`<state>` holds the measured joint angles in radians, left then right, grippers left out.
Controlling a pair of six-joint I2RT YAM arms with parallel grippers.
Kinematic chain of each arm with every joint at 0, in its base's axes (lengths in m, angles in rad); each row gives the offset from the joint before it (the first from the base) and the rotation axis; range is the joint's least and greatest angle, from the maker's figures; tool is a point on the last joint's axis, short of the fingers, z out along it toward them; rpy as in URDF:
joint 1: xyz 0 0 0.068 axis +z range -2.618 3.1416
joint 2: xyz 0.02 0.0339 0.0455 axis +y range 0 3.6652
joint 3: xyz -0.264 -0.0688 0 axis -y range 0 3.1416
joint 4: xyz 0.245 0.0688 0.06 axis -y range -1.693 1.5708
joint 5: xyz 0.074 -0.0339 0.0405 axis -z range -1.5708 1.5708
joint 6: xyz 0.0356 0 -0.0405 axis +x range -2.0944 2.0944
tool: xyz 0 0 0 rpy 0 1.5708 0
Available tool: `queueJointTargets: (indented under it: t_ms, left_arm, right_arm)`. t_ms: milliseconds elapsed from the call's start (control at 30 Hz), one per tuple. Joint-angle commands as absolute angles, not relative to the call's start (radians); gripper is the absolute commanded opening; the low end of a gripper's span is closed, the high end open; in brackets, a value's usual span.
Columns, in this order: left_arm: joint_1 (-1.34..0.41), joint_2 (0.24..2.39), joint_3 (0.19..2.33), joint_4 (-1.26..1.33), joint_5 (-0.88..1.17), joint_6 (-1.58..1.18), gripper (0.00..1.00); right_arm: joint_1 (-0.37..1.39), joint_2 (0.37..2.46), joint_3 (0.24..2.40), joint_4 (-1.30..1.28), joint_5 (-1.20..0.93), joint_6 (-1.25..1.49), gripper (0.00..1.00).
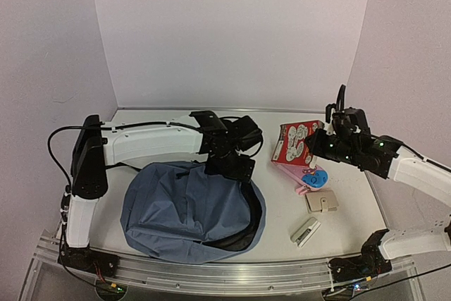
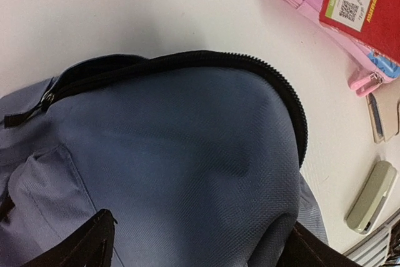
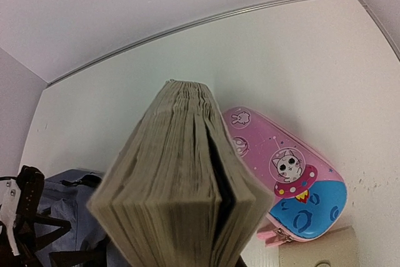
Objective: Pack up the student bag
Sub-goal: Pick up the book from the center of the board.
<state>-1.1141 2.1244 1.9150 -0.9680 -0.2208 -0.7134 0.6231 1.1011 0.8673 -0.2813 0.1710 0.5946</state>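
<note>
Student bag [image 1: 183,209] lies near-left on the table [image 1: 282,202], its long axis running roughly left to right and its zip mouth [image 1: 250,209] on the right side. Left gripper [image 1: 229,163] hangs over the bag's far edge, jaws wide, nothing held; this arm is nearer. Right gripper [image 1: 315,147] clamps a book [image 3: 181,186], with the bag to its near left. Pencil case [image 3: 294,179], wallet [image 1: 321,202] and stapler [image 1: 306,231] lie between, judged a minor obstruction.

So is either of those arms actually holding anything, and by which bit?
The right tool grips the red book by its edge nearest that arm. The left tool stands open over the student bag, holding nothing.
</note>
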Motion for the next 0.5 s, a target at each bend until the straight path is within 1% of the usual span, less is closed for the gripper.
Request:
queueJointTargets:
  t_ms: [0, 33, 100, 167, 200, 267, 300, 467]
  left_arm:
    - [-1.112, 2.014, 1.864, -0.969, -0.278, -0.725, 0.7]
    - [-1.112, 2.004, 1.854, -0.961, -0.274, -0.725, 0.63]
    - [-1.112, 1.991, 1.83, -0.943, -0.251, -0.718, 0.45]
    - [-1.112, 1.972, 1.798, -0.903, -0.218, -0.711, 0.25]
    - [-1.111, 1.959, 1.781, -0.88, -0.201, -0.71, 0.16]
    - [-1.108, 1.926, 1.743, -0.836, -0.175, -0.711, 0.04]
    - [-1.105, 1.907, 1.726, -0.821, -0.167, -0.711, 0.01]
    - [-1.065, 1.774, 1.654, -0.808, -0.143, -0.701, 0.0]
  right_arm:
    - [0.625, 1.084, 0.883, -0.219, 0.178, 0.601, 0.0]
    - [0.626, 1.086, 0.885, -0.219, 0.177, 0.602, 0.0]
    - [0.626, 1.09, 0.885, -0.219, 0.175, 0.603, 0.0]
    - [0.626, 1.093, 0.887, -0.219, 0.17, 0.605, 0.0]
    - [0.625, 1.091, 0.889, -0.219, 0.166, 0.606, 0.0]
    - [0.625, 1.084, 0.898, -0.221, 0.141, 0.611, 0.0]
    - [0.626, 1.078, 0.904, -0.223, 0.12, 0.614, 0.0]
    - [0.627, 1.023, 0.947, -0.231, -0.043, 0.64, 0.0]
